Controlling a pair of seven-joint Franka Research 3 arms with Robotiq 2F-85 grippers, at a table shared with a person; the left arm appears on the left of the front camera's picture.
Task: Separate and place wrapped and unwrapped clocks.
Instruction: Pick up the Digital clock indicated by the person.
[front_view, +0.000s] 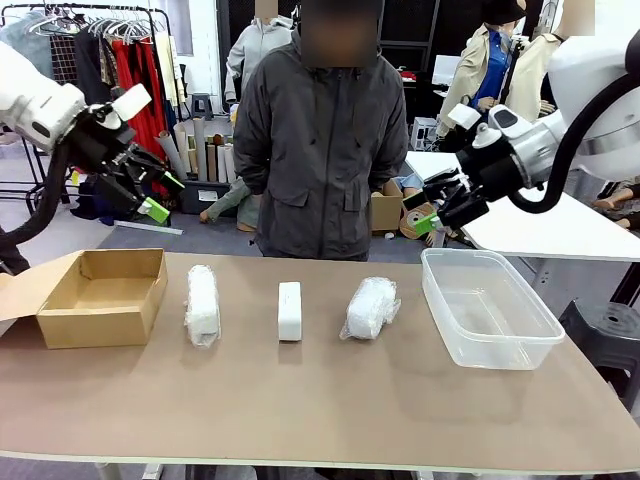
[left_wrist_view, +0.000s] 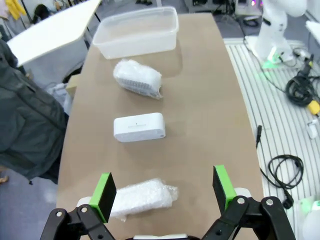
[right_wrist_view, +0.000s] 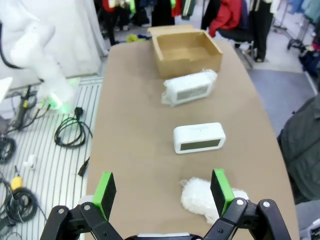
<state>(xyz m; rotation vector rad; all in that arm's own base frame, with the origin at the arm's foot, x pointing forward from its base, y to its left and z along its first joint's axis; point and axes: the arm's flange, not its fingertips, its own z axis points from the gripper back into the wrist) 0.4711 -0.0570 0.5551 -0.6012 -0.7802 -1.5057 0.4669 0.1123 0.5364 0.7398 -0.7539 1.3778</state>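
Presently, left end effector (front_view: 163, 196): black with green pads, jaws spread wide, nothing in them, hanging above the far left corner of the brown surface (front_view: 320, 410).
Right end effector (front_view: 425, 208): jaws equally wide, empty, hanging beyond the far right corner.
Long clock bundled in crinkly translucent white plastic wrap (front_view: 202, 305): lying flat, left of the surface's middle, just beside the open brown cardboard box (front_view: 140, 300) at the left edge.
Smooth bare white rectangular clock with rounded edges (front_view: 289, 310): lying mid-surface, apart from both bundles.
Lumpy clock in crinkly translucent white plastic wrap (front_view: 372, 307): lying right of the middle, near the clear plastic tub (front_view: 440, 295) at the right edge.
Person in a dark grey jacket (front_view: 320, 150): standing at the far edge.
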